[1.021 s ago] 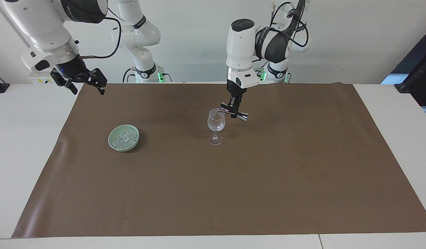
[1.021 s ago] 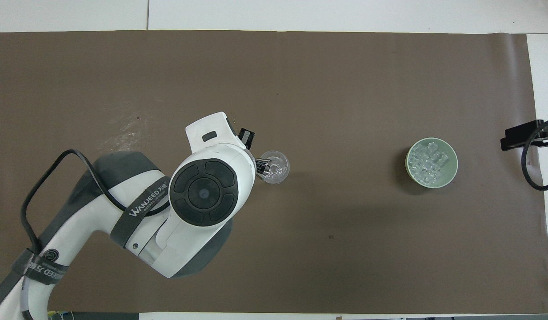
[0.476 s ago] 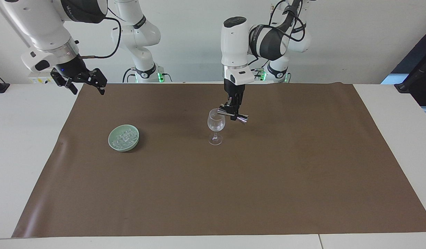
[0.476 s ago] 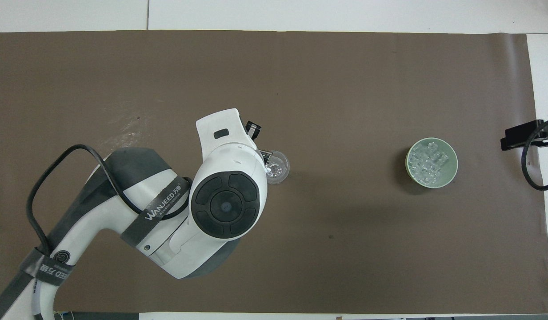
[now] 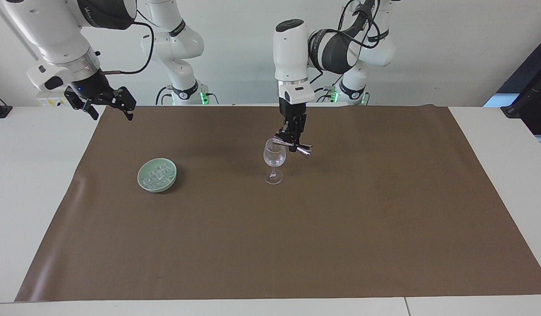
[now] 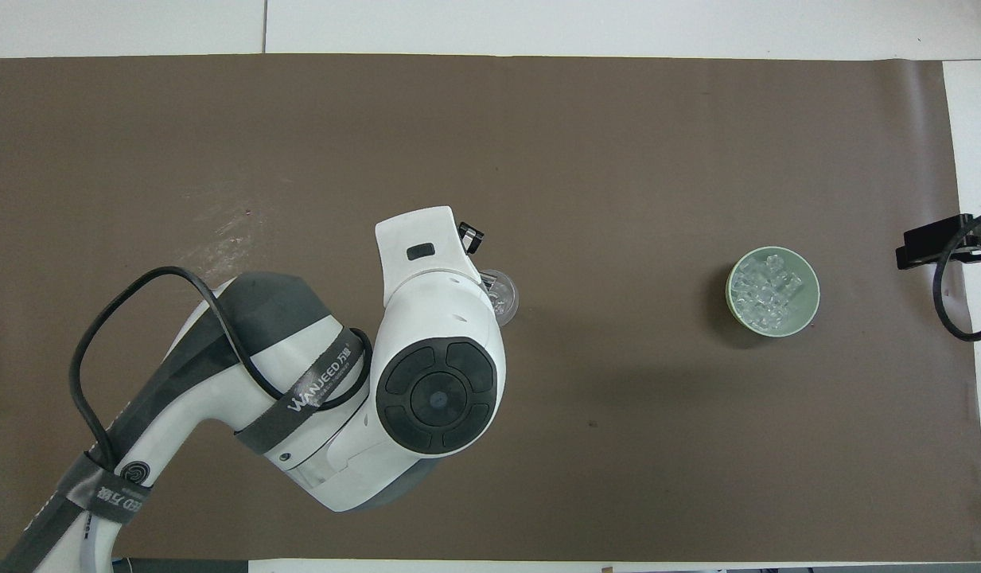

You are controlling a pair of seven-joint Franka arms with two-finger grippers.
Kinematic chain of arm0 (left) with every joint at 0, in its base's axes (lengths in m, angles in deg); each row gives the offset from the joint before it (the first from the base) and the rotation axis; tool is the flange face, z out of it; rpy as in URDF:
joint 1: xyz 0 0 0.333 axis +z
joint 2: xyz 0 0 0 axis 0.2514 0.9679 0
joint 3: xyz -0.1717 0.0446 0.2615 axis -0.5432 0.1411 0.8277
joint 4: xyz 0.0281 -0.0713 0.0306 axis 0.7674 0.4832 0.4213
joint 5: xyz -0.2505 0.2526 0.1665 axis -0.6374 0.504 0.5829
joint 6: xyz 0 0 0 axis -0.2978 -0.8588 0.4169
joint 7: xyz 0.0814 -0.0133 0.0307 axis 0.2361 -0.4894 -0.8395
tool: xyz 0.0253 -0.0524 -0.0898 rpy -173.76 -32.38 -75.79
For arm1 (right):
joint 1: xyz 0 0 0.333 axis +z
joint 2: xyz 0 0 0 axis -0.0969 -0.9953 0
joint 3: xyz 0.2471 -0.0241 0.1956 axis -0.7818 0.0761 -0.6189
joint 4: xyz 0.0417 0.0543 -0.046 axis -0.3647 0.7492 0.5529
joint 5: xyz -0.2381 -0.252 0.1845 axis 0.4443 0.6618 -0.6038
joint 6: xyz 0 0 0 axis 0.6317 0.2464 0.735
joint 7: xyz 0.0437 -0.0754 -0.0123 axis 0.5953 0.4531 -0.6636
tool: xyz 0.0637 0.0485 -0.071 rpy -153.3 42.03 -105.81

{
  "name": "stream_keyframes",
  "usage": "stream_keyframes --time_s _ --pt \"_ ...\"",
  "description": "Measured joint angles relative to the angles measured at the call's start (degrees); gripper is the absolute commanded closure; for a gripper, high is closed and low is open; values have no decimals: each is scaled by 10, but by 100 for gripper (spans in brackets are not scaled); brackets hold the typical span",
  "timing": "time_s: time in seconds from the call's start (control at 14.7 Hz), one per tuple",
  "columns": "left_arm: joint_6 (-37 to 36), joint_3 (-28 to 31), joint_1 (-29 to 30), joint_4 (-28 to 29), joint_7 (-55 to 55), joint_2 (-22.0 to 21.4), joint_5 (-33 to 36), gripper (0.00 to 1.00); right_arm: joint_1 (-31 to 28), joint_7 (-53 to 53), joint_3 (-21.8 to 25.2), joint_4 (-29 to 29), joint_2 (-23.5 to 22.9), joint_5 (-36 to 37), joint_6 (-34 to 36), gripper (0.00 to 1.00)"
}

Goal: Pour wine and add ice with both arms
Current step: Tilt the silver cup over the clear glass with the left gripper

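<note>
Ice [image 5: 158, 174] in bowl [image 5: 144, 181] (beside glass [image 5: 274, 159])

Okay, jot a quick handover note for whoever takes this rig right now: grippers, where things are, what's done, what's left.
Left gripper: shut on a small shiny metal measuring cup, tipped over the rim of the clear stemmed wine glass.
Right gripper: open, empty, waiting over the right arm's end of the table.
Pale green bowl of clear ice cubes: on the brown mat, toward the right arm's end.
Done: the pour is under way; whether it is finished cannot be told.
Left: put the cup down, add ice to the glass.
</note>
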Motion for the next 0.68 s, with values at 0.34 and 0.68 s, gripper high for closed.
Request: stream_keyframes --time_s 0.34,0.68 --pt "-1 3 2 0 -1 0 -40 100 1 0 -2 1 0 0 0 0" --pt "-1 7 38 -1 4 1 -156 100 1 -9 -2 35 7 -4 -58 0"
